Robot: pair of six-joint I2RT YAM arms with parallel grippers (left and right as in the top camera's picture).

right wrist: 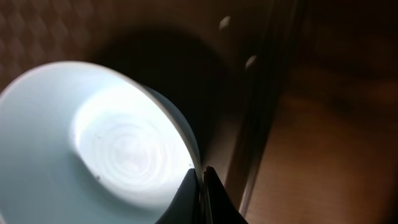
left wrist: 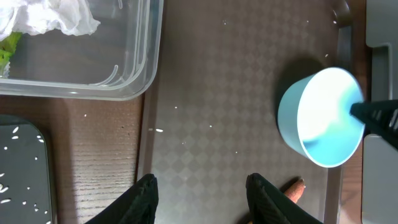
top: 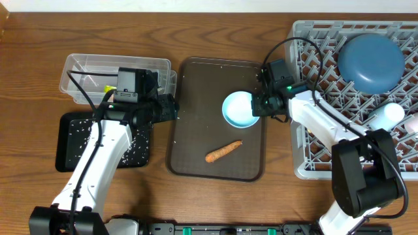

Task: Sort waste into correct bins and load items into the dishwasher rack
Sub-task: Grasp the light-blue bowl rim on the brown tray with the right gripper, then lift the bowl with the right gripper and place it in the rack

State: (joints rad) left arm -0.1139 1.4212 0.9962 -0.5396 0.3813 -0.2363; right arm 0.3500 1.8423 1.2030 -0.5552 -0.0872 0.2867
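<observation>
Already the sorting is looking nearly finished: crumpled tissue (left wrist: 56, 15) and the yellow-green wrapper (left wrist: 6, 53) are lying in the clear tub (top: 81, 68) left of the brown tray (top: 189, 150). Rice is sitting in the black tray (top: 65, 156), and the blue plate (top: 371, 62) is resting in the rack (top: 307, 156) to the right. The carrot stick (top: 223, 151) and bowl (top: 236, 109) are waiting on the brown tray. The right wrist view is showing the right gripper (right wrist: 202, 180) pinching the bowl's rim. The left wrist view is showing the left gripper (left wrist: 202, 183) hanging spread and empty over the tray.
</observation>
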